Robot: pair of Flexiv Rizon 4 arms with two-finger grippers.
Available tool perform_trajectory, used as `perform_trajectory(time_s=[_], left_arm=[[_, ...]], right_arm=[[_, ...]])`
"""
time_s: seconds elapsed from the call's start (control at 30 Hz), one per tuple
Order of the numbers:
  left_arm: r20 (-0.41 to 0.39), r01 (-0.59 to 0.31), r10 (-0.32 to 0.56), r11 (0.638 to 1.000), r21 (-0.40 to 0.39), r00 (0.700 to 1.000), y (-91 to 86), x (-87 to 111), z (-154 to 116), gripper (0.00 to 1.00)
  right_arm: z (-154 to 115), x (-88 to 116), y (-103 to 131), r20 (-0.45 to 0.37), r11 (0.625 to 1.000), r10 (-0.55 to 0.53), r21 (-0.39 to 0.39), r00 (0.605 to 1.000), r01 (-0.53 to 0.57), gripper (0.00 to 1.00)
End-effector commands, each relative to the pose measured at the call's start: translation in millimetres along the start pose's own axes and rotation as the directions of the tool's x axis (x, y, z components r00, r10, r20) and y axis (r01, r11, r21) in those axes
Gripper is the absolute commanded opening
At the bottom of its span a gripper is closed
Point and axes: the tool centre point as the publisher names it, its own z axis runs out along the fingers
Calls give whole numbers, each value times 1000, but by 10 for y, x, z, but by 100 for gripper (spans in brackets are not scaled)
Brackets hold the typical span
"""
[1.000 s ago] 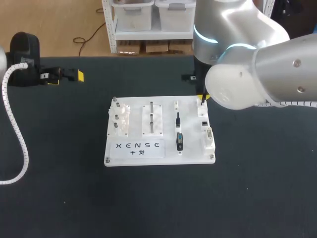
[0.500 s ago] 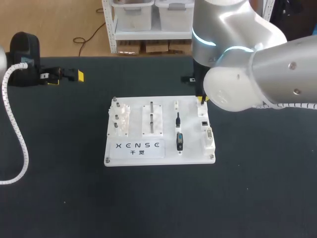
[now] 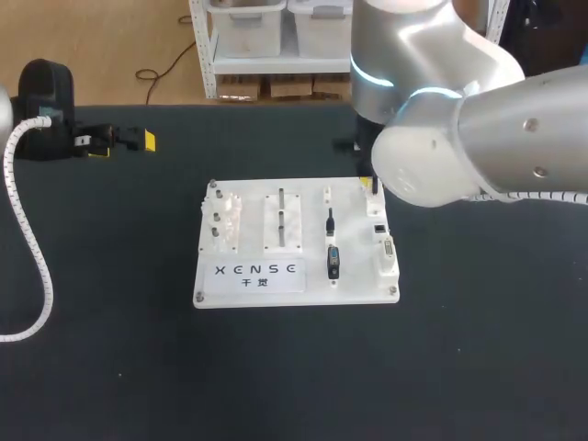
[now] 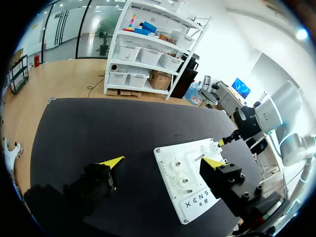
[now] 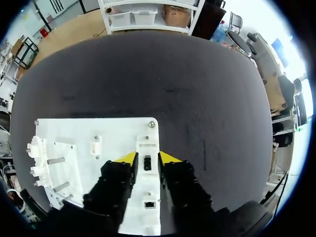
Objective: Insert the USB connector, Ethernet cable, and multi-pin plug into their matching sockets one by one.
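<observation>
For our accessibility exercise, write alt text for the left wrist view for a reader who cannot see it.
The left gripper, open and empty, looks across a black table at a white board; the right gripper is at the board's far corner.

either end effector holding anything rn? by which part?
Left end effector: open, nothing held. Right end effector straddles the white socket block at the board corner, with a black piece in it. Whether it actually grips cannot be told.
</observation>
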Motion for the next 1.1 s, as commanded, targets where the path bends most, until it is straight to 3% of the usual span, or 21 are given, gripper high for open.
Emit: perform_trajectory(time_s=[0.03,0.2,0.4,0.77,1.03,1.1], left_arm=[[0,0,0,1000,0,1000,0,0,0,100],[0,0,0,1000,0,1000,0,0,0,100],[0,0,0,1000,0,1000,0,0,0,100],[0,0,0,1000,0,1000,0,0,0,100],[0,0,0,1000,0,1000,0,0,0,100],[0,0,0,1000,0,1000,0,0,0,100]], right_arm=[[-299,55,-1,53,1000,2,-25,999,0,100],[-543,76,139,78,999,-17,-40,997,20,100],[-654,300,335,47,996,-58,-70,997,61,100],[-445,740,497,-61,996,-81,-32,995,80,100],[-257,863,572,-106,995,-100,-40,989,96,100],[-219,880,577,-110,994,-104,-41,988,100,89]])
